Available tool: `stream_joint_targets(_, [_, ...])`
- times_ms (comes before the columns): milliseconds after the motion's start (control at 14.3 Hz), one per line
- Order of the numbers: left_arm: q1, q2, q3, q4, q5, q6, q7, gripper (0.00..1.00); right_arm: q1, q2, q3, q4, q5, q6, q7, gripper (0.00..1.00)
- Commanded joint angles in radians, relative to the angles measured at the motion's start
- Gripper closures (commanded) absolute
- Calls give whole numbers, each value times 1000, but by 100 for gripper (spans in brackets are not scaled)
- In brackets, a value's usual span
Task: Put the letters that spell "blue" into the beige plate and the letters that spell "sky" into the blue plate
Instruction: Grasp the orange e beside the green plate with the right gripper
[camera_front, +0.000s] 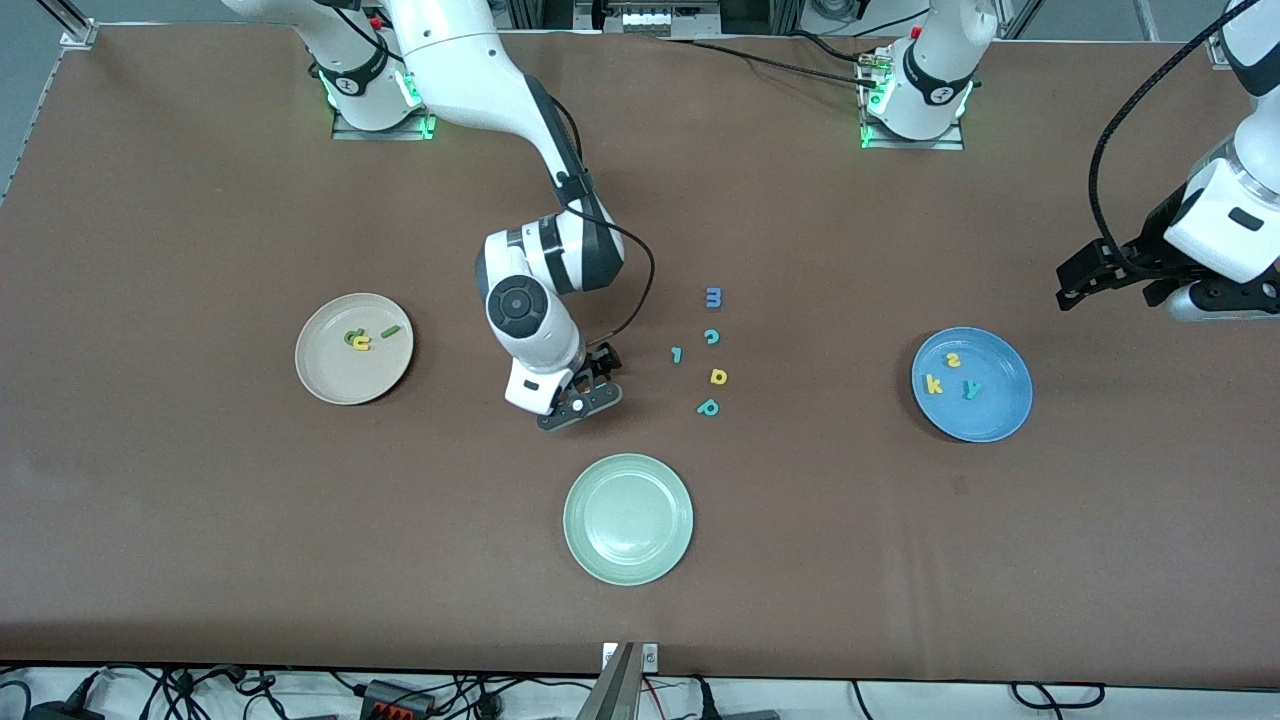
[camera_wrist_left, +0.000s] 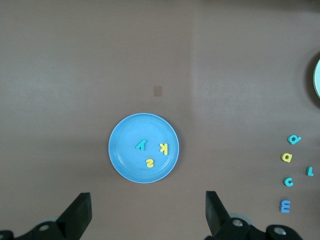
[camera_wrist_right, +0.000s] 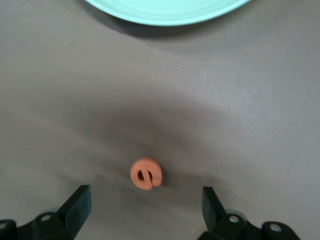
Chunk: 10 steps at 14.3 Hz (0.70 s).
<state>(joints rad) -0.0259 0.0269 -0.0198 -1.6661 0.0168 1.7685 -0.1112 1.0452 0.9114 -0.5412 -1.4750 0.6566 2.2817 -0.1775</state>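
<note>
The step in hand is picking the orange e (camera_wrist_right: 146, 173), the last letter of "blue". It lies on the table between the wide-open, empty fingers of the right gripper (camera_front: 580, 398), which next must close on it and carry it to the beige plate (camera_front: 325, 375).

That plate holds 3 letters, b, u and l. The blue plate (camera_front: 1000, 415) holds all 3 of s, k, y. The left gripper (camera_front: 1085, 278), open and empty, waits above the table near the blue plate.

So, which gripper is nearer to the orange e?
The right gripper: it is low over the orange e, fingers open on either side. The left gripper waits, open, above the table near the blue plate.
</note>
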Motion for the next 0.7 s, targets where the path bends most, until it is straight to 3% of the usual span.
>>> stream_joint_targets(0, [6,10,-8,28,9,-21,8,0,-13,33,12,28,-12,38,-40,23])
stream_joint_targets(70, [6,10,-8,28,9,-21,10,0,-11,38,14,28,-12,42,-40,30])
stream_joint_targets(349, [6,8,-8,28,9,-21,8,0,-10,40,17,28,-29,41,-40,35])
stream_joint_targets(627, [6,10,-9,28,9,-23,8,0,-10,37,17,28,-29,38,-40,55])
